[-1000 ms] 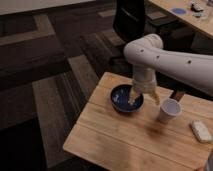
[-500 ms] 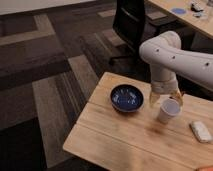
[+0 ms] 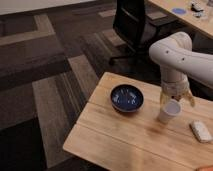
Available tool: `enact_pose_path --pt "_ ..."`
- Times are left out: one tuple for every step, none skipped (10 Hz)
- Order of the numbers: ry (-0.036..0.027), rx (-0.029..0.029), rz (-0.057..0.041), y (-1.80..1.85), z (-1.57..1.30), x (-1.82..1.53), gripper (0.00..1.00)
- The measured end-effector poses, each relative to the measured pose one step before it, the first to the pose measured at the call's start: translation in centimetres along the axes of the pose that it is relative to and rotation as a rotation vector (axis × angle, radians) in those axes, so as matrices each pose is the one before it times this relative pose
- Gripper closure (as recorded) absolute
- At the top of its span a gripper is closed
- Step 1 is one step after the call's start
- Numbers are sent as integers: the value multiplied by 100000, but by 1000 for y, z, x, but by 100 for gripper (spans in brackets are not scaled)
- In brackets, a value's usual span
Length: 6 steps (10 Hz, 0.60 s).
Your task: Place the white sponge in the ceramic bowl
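Looking down at an angle on a light wooden table [image 3: 115, 145] standing on dark carpet [image 3: 45, 75] with paler stripes.

Sitting upright on the table's left-centre part: a round, shallow, glossy dark-blue bowl [image 3: 126, 97], showing lighter flecks inside.

Standing to the right of the bowl, near it but not touching: a white cup [image 3: 168, 113], upright, mouth facing up.

Lying further right and a little nearer the front edge, well apart from the bowl and clear of the cup: the white sponge [image 3: 200, 131], a small pale block resting flat on the wood, outside the bowl.

Reaching in from the right edge: a thick white robot arm [image 3: 185, 52], bending at a rounded elbow and pointing down toward the table.

Hanging at the arm's lower end, high above the table: the gripper [image 3: 176, 100], with two yellowish fingers [image 3: 162, 98] spreading wide. Gripping nothing, and touching neither the sponge nor the bowl. The fingertips are not brushing the cup.

Standing on the carpet behind the table: a black office chair [image 3: 131, 22].

Showing in the top right corner: part of another wooden desk [image 3: 190, 19], carrying a small blue disc [image 3: 178, 10] and a few small items too blurred for naming.
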Motion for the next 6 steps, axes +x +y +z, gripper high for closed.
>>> enact_pose_path --pt "2718 1141 -4056 -2146 1846 -750 35" --pt "1203 -977 -4856 -793 1020 -732 35" --pt "479 -1054 -3529 -446 516 -431 35" --pt "1171 -2067 -7575 -592 803 -402 35" --pt "2281 -2091 -4278 -433 776 380 35" --pt "2777 -2603 -3145 -729 953 925 35"
